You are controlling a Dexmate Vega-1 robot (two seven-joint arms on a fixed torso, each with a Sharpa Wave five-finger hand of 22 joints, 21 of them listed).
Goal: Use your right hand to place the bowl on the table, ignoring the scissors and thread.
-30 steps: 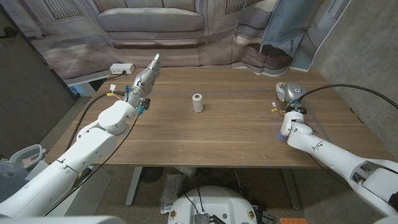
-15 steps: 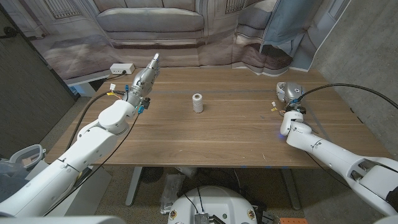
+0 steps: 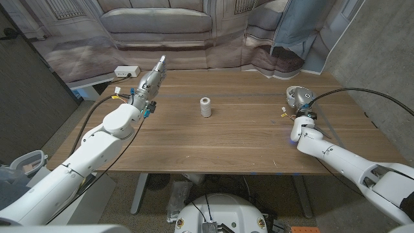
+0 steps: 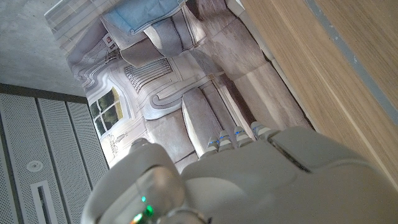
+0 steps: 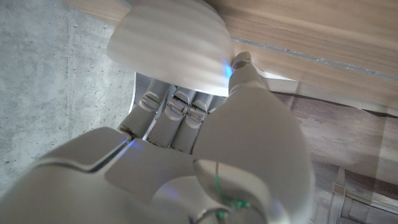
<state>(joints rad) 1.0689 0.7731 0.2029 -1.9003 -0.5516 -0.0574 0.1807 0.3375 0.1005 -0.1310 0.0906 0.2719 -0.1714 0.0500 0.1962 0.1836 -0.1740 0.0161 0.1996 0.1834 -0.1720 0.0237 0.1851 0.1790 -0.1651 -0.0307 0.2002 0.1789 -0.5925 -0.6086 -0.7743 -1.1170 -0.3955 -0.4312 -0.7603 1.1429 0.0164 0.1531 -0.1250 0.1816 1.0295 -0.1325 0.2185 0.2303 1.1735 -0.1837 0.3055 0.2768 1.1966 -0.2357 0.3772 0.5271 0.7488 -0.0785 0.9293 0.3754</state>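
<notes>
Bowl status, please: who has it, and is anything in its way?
Right hand holds bowl over table. Left hand empty, parked. Thread spool well clear.

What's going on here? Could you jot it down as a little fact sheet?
Right hand: holds a white bowl above the table's right side
Bowl: not yet set down, as far as the right wrist view shows
Left hand: fingers extended, holding nothing, at the far left of the table
Thread spool: upright, mid-table, untouched
Scissors: cannot tell
</notes>
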